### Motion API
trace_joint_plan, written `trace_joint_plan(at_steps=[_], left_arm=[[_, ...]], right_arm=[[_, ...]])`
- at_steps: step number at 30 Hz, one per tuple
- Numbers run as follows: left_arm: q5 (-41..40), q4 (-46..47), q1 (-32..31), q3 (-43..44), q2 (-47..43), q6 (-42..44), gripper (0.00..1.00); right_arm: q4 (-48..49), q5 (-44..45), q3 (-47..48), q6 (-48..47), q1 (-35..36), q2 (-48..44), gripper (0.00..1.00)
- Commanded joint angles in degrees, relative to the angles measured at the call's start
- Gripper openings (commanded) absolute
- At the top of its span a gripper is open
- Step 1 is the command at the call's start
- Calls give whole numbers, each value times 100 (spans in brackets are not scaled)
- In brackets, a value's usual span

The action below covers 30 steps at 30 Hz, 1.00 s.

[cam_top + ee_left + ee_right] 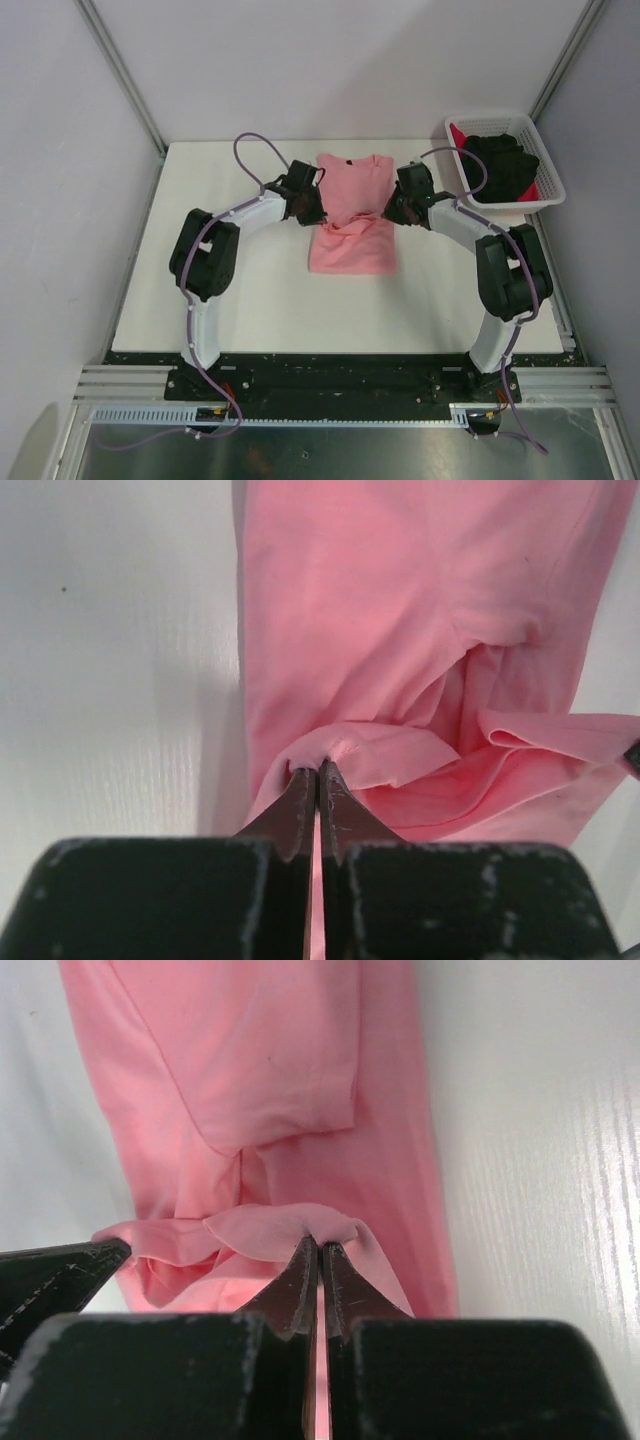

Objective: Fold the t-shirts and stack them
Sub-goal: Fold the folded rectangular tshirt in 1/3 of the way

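The salmon-pink t-shirt lies lengthwise in the middle of the table, sleeves folded in, its dark neck label at the far end. My left gripper is shut on a pinch of the shirt's left edge. My right gripper is shut on the right edge. Between them the held cloth is bunched over the middle of the shirt, above its lower half. The black t-shirt and the bright red t-shirt lie in the basket.
A white lattice basket stands at the back right corner of the white table. Grey walls close in on the left, back and right. Both arms arch in from the near edge.
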Motion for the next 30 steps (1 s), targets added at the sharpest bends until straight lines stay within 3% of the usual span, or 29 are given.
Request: trace_joint_plan(at_steps=[1, 17, 19, 22, 27, 30], left_arm=[[240, 197, 59, 427, 125, 299, 0], [273, 251, 319, 489, 188, 307, 0], [337, 256, 329, 537, 234, 374, 4], [405, 260, 369, 565, 263, 435, 16], [322, 285, 494, 374, -130, 593, 60], [241, 292, 492, 177, -471, 639, 65]], right_arm=[[152, 52, 262, -135, -117, 128, 0], [203, -93, 270, -294, -398, 346, 0], [256, -300, 302, -336, -410, 400, 4], [269, -525, 427, -451, -414, 473, 18], [-42, -409, 665, -635, -411, 274, 49], [-234, -273, 712, -691, -345, 57, 55]])
